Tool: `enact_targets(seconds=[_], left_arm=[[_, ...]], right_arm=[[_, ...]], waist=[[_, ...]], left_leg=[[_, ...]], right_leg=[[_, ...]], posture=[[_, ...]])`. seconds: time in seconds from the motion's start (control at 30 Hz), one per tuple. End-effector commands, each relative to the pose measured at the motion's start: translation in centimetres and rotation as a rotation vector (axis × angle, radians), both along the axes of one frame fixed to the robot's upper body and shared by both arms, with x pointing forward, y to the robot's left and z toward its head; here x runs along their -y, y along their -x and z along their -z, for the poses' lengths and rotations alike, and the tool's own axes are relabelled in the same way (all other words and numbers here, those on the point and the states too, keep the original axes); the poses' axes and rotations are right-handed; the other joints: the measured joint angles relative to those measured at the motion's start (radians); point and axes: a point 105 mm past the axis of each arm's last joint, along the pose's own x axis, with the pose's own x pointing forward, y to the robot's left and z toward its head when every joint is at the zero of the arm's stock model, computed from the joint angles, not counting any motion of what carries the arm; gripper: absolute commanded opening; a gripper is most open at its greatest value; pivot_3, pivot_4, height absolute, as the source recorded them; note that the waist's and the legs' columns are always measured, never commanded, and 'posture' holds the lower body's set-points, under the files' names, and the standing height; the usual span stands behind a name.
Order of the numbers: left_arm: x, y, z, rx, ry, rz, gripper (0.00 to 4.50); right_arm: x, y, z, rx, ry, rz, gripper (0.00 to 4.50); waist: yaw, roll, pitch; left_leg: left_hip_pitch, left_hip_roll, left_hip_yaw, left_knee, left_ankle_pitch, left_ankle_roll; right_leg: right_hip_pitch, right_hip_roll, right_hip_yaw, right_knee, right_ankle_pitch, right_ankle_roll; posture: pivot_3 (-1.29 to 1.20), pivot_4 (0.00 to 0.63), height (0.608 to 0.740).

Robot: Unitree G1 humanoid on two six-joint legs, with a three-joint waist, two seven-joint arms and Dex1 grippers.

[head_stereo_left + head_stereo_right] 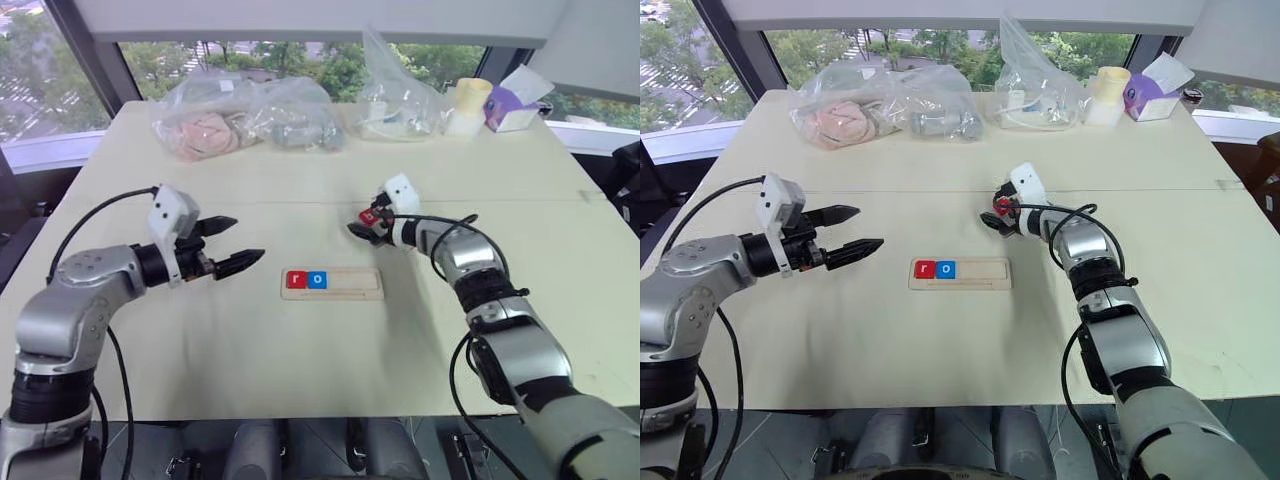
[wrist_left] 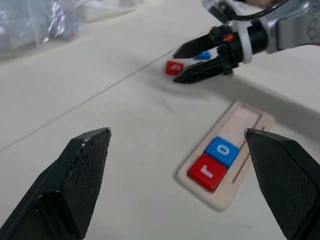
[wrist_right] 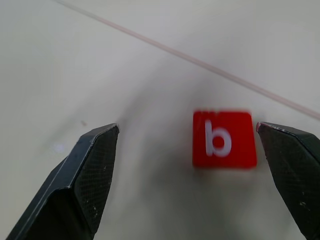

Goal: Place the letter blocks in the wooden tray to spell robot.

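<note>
Red "b" block (image 3: 224,139): light, rigid, thin, lying flat; grip opposite side edges. Right gripper (image 3: 187,165) spread around it, left gripper (image 1: 228,245) spread, empty

Bright daylight from the windows (image 1: 60,90); wrist views softly blurred.

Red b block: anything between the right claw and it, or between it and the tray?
Nothing visible. The right claw is open with the red b block lying flat between its fingers. Bare table runs from there to the wooden tray, whose slot is free beside r and o.
</note>
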Motion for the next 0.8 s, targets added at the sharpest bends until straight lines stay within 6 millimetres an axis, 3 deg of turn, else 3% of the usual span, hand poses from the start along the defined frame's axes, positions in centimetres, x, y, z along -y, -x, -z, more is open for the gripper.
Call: enact_targets(seconds=[0.03, 0.1, 0.27, 0.4, 0.47, 0.53, 0.6, 0.7, 0.8], left_arm=[[0.1, 0.4, -0.9, 0.051, -0.025, 0.003, 4.49], [0.0, 0.4, -0.9, 0.053, -0.03, -0.003, 4.5], [0.3, 0.3, -0.6, 0.051, -0.042, 0.003, 4.5], [1.0, 0.2, -0.4, 0.051, -0.05, 0.028, 4.5], [1.4, 0.4, -0.3, 0.056, -0.068, 0.044, 4.5], [2.1, 1.1, -0.2, 0.054, -0.09, 0.082, 4.5], [2.4, 1.7, 0.0, 0.051, -0.116, 0.115, 4.5], [2.7, 1.8, 0.3, 0.041, -0.13, 0.142, 4.5], [3.1, 1.3, 0.4, 0.039, -0.121, 0.154, 4.5]], right_arm=[[-0.1, -0.7, -0.8, 0.027, -0.002, 0.005, 4.25], [0.0, -0.9, -0.7, 0.036, 0.01, 0.015, 3.61], [0.0, -1.2, -0.7, 0.061, 0.021, 0.036, 1.15], [0.3, -1.6, -2.1, 0.137, -0.022, 0.075, 1.16], [1.0, -1.3, -4.6, 0.247, -0.133, 0.086, 1.16], [3.1, 1.6, -7.1, 0.372, -0.151, 0.062, 1.16], [4.7, 5.0, -7.3, 0.358, -0.098, 0.106, 1.16], [7.2, 8.7, -6.0, 0.284, -0.055, 0.368, 1.16], [7.3, 12.9, -3.1, 0.139, -0.053, 0.504, 1.16]], waist=[[-0.003, 0.0, 0.0], [-0.003, 0.0, 0.0], [-0.004, 0.0, 0.0], [-0.005, 0.0, 0.0], [-0.002, 0.0, 0.0], [0.009, 0.001, 0.0], [0.029, 0.001, 0.0], [0.028, 0.002, 0.0], [0.021, 0.002, 0.0]], left_leg=[[0.0, 0.0, 0.0, 0.0, 0.0, 0.0], [0.001, 0.0, 0.0, 0.0, 0.0, 0.0], [0.001, 0.0, 0.0, 0.0, 0.0, -0.001], [0.001, 0.0, 0.0, 0.0, 0.001, -0.002], [0.001, 0.0, 0.0, 0.0, 0.001, -0.002], [0.0, 0.0, -0.001, 0.0, 0.001, -0.002], [-0.001, 0.0, -0.003, -0.001, 0.001, -0.002], [-0.001, 0.0, -0.003, -0.002, 0.0, -0.002], [0.0, 0.0, -0.003, -0.001, 0.0, -0.003]], right_leg=[[0.0, 0.0, 0.0, 0.001, 0.0, 0.0], [0.0, 0.0, 0.0, 0.001, 0.0, 0.0], [-0.001, 0.0, 0.0, 0.004, 0.0, 0.0], [-0.001, 0.0, 0.0, 0.005, 0.0, 0.0], [-0.002, 0.0, 0.0, 0.005, 0.0, 0.0], [-0.002, 0.0, 0.0, 0.005, 0.0, 0.001], [-0.002, -0.002, 0.0, 0.005, 0.0, 0.004], [-0.003, -0.005, 0.0, 0.005, -0.003, 0.003], [-0.003, -0.003, 0.0, 0.005, -0.004, 0.001]], posture=[[0.0, 0.15, 0.739], [0.0, 0.15, 0.739], [0.0, 0.15, 0.739], [0.0, 0.15, 0.739], [0.0, 0.15, 0.739], [0.0, 0.15, 0.739], [0.0, 0.15, 0.739], [0.0, 0.15, 0.739], [0.0, 0.15, 0.739]])
